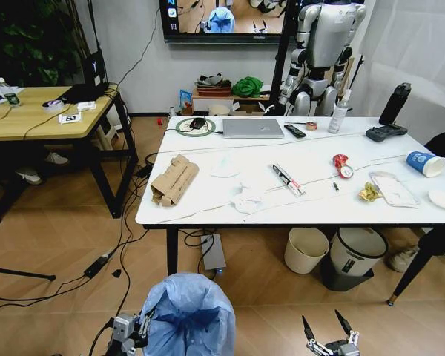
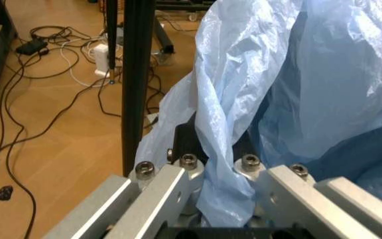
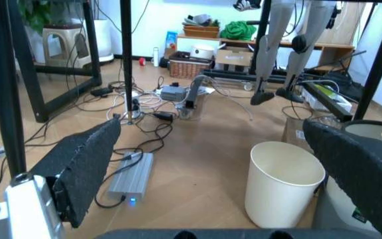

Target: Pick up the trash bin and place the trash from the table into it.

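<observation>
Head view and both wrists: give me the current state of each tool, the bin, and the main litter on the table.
Left tool: shut on the bag of the light-blue-lined trash bin.
Right tool: open, holding nothing, low over the floor.
Torn brown cardboard box: lying flat on the white marble table.
Crushed red can: on the table.
Blue paper cup: tipped on its side.

My right claw point(image 3: 221, 164) hangs low over the wooden floor point(image 3: 198, 164) with its two dark padded fingers point(image 3: 85, 162) spread wide. Between them I see a cream open bin point(image 3: 280, 186) standing upright, with a grey-and-black round bin point(image 3: 377, 132) just beside it. A silver box point(image 3: 131, 174) with a small blue light lies flat near tangled cables point(image 3: 147, 104). Black legs point(image 3: 126, 55) rise from the floor.
</observation>
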